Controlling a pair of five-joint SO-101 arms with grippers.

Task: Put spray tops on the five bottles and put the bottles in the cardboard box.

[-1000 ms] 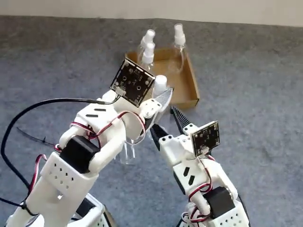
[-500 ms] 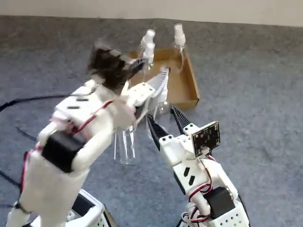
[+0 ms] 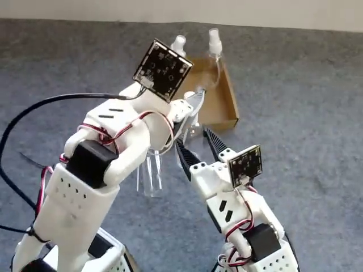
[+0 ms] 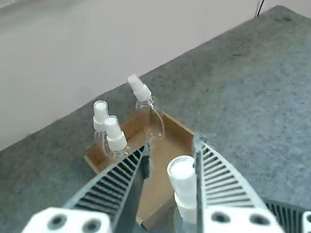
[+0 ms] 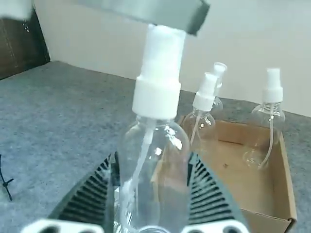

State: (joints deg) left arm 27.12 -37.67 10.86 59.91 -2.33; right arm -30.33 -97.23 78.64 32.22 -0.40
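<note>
Right wrist view showed the right pincer (image 5: 153,162) closed on the body of a clear bottle (image 5: 151,141), held upright between its ribbed fingers. A white spray top (image 5: 158,82) sat on the bottle's neck, directly above that pincer. Over the top hung the left pincer (image 4: 171,145), its fingers spread apart, one right against the cap and the other clear of it. Half a second before, the left arm was swung aside and blurred. It had since turned back and risen, while the right arm had kept its place. A second clear bottle (image 3: 150,178) stood just beside the right pincer. Beyond both pincers, the cardboard box (image 3: 228,107) held three capped bottles (image 5: 266,121), unmoved.
</note>
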